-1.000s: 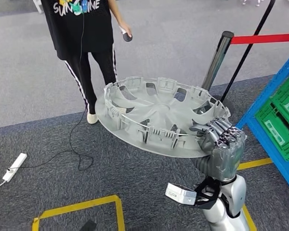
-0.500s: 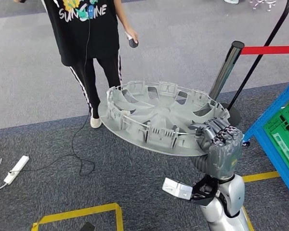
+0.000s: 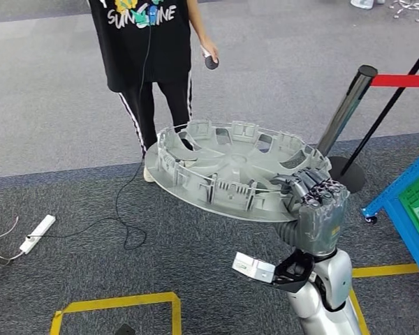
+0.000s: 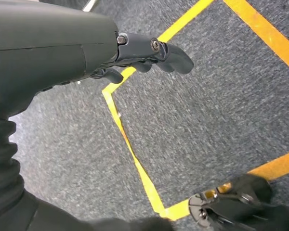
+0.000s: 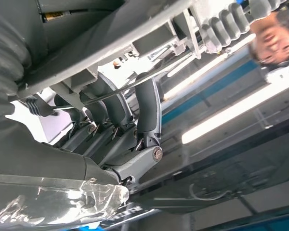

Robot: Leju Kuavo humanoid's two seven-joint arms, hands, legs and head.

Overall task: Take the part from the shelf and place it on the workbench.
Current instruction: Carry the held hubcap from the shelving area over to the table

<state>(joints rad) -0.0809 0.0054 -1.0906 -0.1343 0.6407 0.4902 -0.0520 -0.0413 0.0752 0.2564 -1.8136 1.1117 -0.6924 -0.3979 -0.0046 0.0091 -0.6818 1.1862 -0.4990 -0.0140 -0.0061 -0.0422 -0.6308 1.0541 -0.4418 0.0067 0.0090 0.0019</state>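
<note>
From the head view I have the part point(image 3: 234, 171), a broad grey wheel cover, carried out flat and inner side up over the carpet, with my right hand point(image 3: 315, 202) gripping its near rim, fingers over the raised lip. It looks like thin moulded plastic: light, I judge, fairly stiff across the spokes but likely to flex and droop with this single hold at one edge, and the small clips round the rim look breakable. The rim between clips seems the safest place to hold. A person point(image 3: 149, 49) stands just beyond the part, and a blue shelf point(image 3: 408, 202) sits off to the right; I see no counter yet. In the left wrist view my left hand point(image 4: 150, 53) hangs empty over the floor, fingers loosely extended, above yellow tape point(image 4: 136, 159). In the right wrist view the fingers point(image 5: 148, 110) wrap the part's ribbed edge from below, and the hold looks firm.
</note>
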